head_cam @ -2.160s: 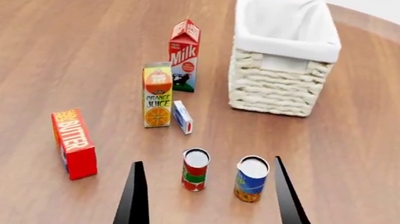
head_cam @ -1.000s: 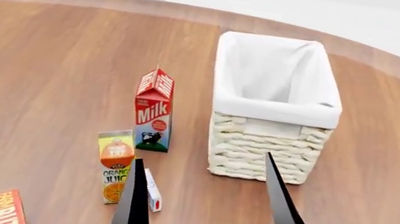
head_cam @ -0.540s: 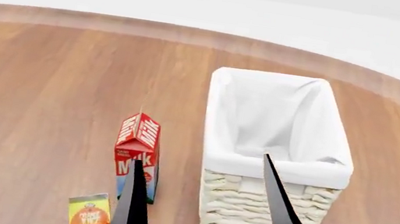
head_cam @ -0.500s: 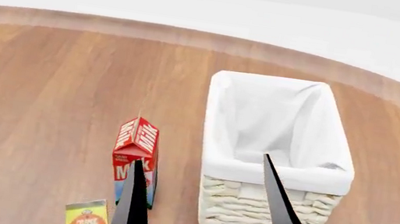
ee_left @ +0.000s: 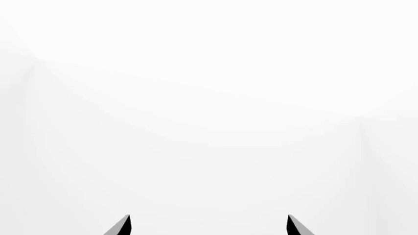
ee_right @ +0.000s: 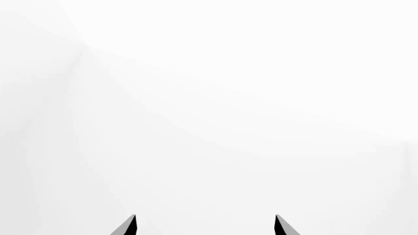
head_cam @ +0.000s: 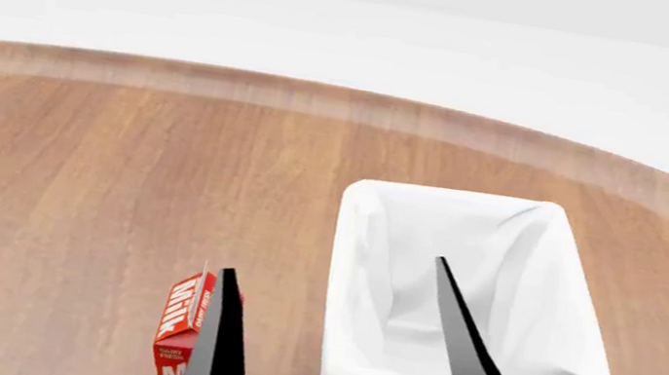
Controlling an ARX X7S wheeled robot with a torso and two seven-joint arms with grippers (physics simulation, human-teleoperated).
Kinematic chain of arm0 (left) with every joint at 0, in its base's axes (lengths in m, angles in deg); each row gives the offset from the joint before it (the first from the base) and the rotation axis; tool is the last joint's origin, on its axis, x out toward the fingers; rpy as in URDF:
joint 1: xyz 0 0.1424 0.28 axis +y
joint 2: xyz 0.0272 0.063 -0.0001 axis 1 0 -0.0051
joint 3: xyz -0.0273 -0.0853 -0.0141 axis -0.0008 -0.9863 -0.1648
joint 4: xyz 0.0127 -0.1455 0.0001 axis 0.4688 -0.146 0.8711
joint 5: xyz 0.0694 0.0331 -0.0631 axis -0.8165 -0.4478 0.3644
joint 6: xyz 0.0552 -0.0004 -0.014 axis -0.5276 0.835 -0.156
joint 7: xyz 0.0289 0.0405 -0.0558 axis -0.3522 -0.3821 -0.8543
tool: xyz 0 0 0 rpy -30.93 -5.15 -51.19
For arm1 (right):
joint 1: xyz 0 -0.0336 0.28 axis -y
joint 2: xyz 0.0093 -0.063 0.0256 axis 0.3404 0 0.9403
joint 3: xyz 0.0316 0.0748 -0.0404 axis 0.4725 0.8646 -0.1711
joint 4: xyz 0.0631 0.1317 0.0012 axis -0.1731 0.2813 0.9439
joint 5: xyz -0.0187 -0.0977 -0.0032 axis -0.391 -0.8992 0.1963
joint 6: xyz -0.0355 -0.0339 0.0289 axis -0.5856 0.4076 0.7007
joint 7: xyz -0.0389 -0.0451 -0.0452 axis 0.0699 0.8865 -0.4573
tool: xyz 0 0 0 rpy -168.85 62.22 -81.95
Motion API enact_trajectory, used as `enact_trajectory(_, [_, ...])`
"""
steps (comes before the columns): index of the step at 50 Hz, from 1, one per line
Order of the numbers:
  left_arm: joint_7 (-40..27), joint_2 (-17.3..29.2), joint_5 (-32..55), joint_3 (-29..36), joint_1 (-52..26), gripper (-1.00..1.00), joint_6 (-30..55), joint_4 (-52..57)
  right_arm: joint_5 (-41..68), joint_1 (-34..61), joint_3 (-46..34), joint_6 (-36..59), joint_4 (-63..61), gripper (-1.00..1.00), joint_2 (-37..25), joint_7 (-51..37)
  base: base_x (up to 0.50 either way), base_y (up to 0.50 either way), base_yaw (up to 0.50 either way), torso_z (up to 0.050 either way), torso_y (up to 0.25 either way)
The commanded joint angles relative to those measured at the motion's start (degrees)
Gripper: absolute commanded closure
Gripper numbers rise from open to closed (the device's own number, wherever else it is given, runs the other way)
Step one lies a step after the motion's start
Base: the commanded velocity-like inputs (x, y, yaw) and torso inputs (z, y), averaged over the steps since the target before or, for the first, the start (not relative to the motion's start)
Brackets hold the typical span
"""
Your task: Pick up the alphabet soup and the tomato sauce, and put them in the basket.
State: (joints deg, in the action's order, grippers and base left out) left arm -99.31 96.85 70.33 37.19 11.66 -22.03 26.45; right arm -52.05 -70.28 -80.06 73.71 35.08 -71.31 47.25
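Note:
The alphabet soup and the tomato sauce are out of view. The basket [head_cam: 454, 200], cream wicker with a white cloth lining, sits low at the right of the head view, and its inside shows only cloth. My left gripper [head_cam: 217, 343] rises as a black point beside the milk carton. My right gripper [head_cam: 465, 363] rises as a black point across the basket's front. In the wrist views the left gripper [ee_left: 207, 225] and the right gripper [ee_right: 204, 225] each show two tips set wide apart with nothing between them, against plain white.
A red milk carton [head_cam: 179, 338] stands left of the basket, partly behind my left gripper. The round wooden table [head_cam: 114, 166] stretches away to its far edge, with white floor beyond.
The head view has swung upward. The two cans, juice carton and butter box have slid out at the bottom, and the basket and milk carton sit lower. Both grippers keep their place in the frame.

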Motion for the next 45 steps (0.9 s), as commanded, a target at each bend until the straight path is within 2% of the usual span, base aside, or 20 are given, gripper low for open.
enact_trajectory(1, [-0.3,0.2,-0.2,0.4,0.0,-1.00,-0.3,-0.2,-0.1,-0.1,-0.7,0.4,-0.7,-1.00,-0.2,0.1,0.00,0.00,0.00,0.000,0.000])
enact_trajectory(10, [-0.7,0.4,-0.4,0.6,0.0,-1.00,-0.1,-0.1,6.6,-0.9,1.3,3.9,-3.4,-1.00,1.1,0.8,0.00,0.00,0.00,0.000,0.000])
enact_trajectory(12, [-0.8,0.4,-0.4,0.6,0.1,-1.00,0.0,0.1,13.7,-1.1,4.1,7.9,-5.0,-1.00,2.9,1.7,0.00,0.00,0.00,0.000,0.000])
enact_trajectory(14, [-0.9,0.5,-0.4,0.6,0.1,-1.00,0.2,0.2,16.4,-0.8,5.3,11.2,-6.2,-1.00,3.5,2.2,0.00,0.00,0.00,0.000,0.000])
enact_trajectory(18, [-1.1,0.7,0.0,0.3,0.0,-1.00,0.3,0.1,30.6,0.0,12.3,24.6,-10.3,-1.00,5.7,1.8,0.00,0.00,0.00,0.000,0.000])
enact_trajectory(20, [-1.2,0.6,-0.2,0.5,0.0,-1.00,0.2,0.0,39.9,1.7,11.1,26.5,-10.3,-1.00,-0.6,-6.8,0.00,0.00,0.00,0.000,0.000])
enact_trajectory(21, [-1.2,0.6,-0.4,0.7,0.1,-1.00,0.3,0.3,48.5,4.8,8.0,27.0,-10.3,-1.00,-7.7,-15.4,0.00,0.00,0.00,0.000,0.000])
enact_trajectory(24, [-1.4,0.9,-0.5,0.7,0.3,-1.00,0.7,1.1,64.8,12.4,-2.8,23.7,-10.3,-1.00,-21.0,-36.8,0.00,0.00,0.00,0.000,0.000])
enact_trajectory(25, [-1.4,0.9,-0.4,0.6,0.2,-1.00,0.8,1.2,67.7,13.8,-6.5,22.8,-10.3,-1.00,-23.7,-41.4,0.00,0.00,0.00,0.000,0.000])
enact_trajectory(28, [-1.6,1.0,-0.4,0.7,0.1,-1.00,1.1,1.5,69.6,10.1,-9.3,22.0,-9.4,-1.00,-25.1,-44.5,0.00,0.00,0.00,0.000,0.000])
enact_trajectory(29, [-1.7,1.0,-0.7,0.9,0.0,-1.00,1.6,1.9,76.0,10.3,-8.8,23.3,-9.6,-1.00,-25.4,-47.0,0.00,0.00,0.00,0.000,0.000])
enact_trajectory(30, [-1.7,1.0,-0.8,1.0,0.0,-1.00,1.7,2.1,77.8,9.5,-8.9,22.9,-9.2,-1.00,-25.4,-47.5,0.00,0.00,0.00,0.000,0.000])
enact_trajectory(31, [-1.7,1.0,-1.0,1.1,-0.1,-1.00,1.9,2.2,77.7,6.0,-10.0,21.8,-7.8,-1.00,-25.2,-46.8,0.00,0.00,0.00,0.000,0.000])
enact_trajectory(33, [-1.8,1.1,-0.9,1.2,-0.1,-1.00,2.0,2.3,81.1,5.3,-10.2,22.3,-8.3,-1.00,-25.3,-48.6,0.00,0.00,0.00,0.000,0.000])
enact_trajectory(35, [-1.8,1.0,-1.2,1.4,-0.1,-1.00,2.0,2.2,78.8,-0.9,-12.4,20.1,-6.3,-1.00,-24.5,-47.3,0.00,0.00,0.00,0.000,0.000])
enact_trajectory(42, [-1.9,1.1,-1.5,1.9,-0.2,-1.00,2.0,2.2,89.1,-3.2,-13.6,22.7,-6.7,-1.00,-24.7,-55.6,0.00,0.00,0.00,0.000,0.000])
enact_trajectory(45, [-2.1,1.3,-1.2,1.7,-0.2,-1.00,2.2,2.4,94.8,0.1,-14.2,25.3,-9.8,-1.00,-24.6,-62.7,0.00,0.00,0.00,0.000,0.000])
